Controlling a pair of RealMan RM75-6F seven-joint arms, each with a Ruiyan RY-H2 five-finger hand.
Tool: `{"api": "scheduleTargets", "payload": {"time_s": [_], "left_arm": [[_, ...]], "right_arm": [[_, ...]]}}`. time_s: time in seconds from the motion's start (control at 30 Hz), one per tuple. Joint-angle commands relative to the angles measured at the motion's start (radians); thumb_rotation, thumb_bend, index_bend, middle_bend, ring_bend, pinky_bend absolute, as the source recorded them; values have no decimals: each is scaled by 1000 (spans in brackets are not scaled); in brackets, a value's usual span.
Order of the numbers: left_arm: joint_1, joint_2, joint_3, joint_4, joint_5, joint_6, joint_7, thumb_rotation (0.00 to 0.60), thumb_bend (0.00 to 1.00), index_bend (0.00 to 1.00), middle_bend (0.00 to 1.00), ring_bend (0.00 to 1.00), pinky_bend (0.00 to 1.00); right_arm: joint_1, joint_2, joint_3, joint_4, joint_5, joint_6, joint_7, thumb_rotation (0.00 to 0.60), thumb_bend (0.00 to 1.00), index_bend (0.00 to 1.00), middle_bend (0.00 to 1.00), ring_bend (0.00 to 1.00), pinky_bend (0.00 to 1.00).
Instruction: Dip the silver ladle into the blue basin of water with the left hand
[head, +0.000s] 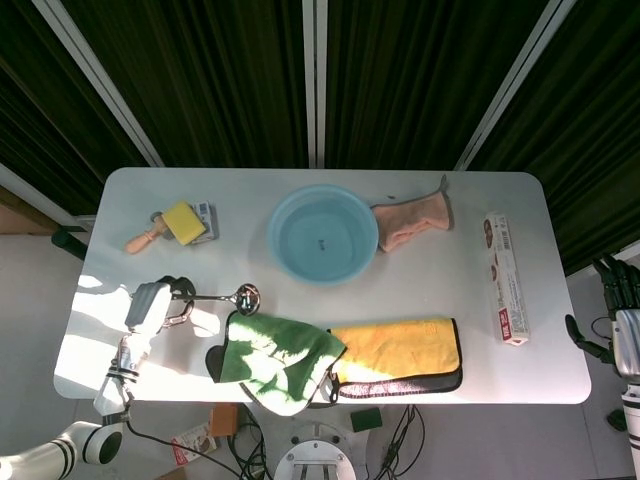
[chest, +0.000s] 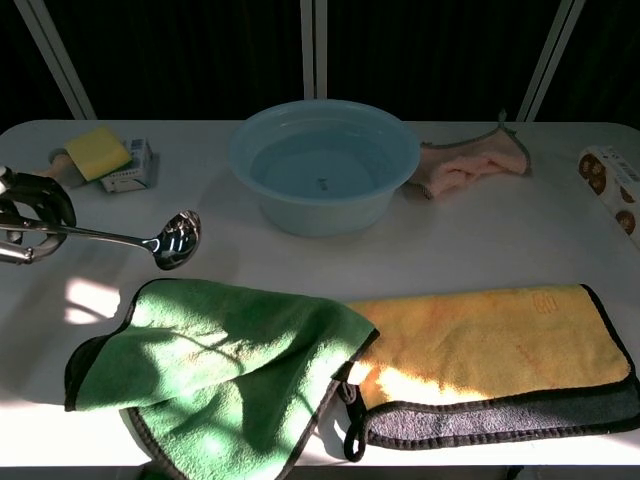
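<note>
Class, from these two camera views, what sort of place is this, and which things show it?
Probably a robot test bench staged for kitchen or cleaning chores: a white table before dark curtains, holding a blue basin of water, cloths, and a ladle held by the left hand.
</note>
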Motion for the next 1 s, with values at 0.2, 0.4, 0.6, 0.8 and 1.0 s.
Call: {"api": "scheduleTargets", "payload": {"time_s": [0.2,0.4,0.6,0.8,1.0], "left_arm": [[-12,70,-14,-86,17,18,-2,600,509,768,659,530,713],[-37,155,-54,-196,8,16,34,600,508,768,663,554,730],[-67,253,-101,-335,-25,-14,62,600,507,768,665,571,742],[-135,299,-157,-415,-72,-85,119,600,508,769,671,586,753],[-257,271,-226,-414,-173,-214,198,600,507,768,671,600,778]], "right_arm": [[1,0,0,1,0,-1,2,600,364,22,0,0,0],[0,0,1,2,1,0,4,600,364,22,0,0,0],[1,1,2,2,4,-2,6,600,363,21,0,0,0],[2,0,3,1,7,-5,4,600,364,22,0,0,0],[1,2,6,-1,12,-3,9,600,364,22,0,0,0]]}}
